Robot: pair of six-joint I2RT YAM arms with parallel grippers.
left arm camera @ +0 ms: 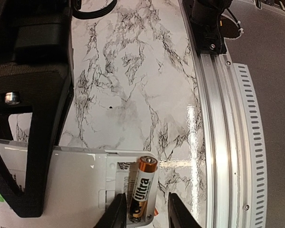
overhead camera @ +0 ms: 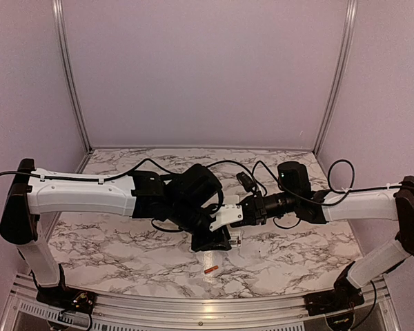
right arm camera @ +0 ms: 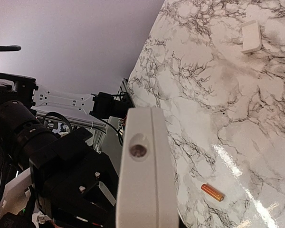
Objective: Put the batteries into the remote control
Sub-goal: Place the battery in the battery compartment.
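My right gripper (overhead camera: 243, 212) is shut on the white remote control (overhead camera: 225, 216) and holds it above the table; in the right wrist view the remote (right arm camera: 143, 180) shows end-on and hides the fingers. In the left wrist view the remote's plain back (left arm camera: 61, 185) shows an open compartment. A battery (left arm camera: 141, 187) with a copper end and an "Ultra" label lies in it, slightly tilted. My left gripper (left arm camera: 145, 211) is open, its fingers (left arm camera: 116, 213) either side of that battery. The other, orange battery (right arm camera: 213, 192) lies loose on the marble, also seen in the top view (overhead camera: 210, 269).
A small white cover piece (right arm camera: 251, 36) lies on the marble table (right arm camera: 218, 95) away from the remote. The metal rail of the table's near edge (left arm camera: 218, 142) runs close to my left gripper. Black cables (overhead camera: 262, 172) loop behind the two wrists.
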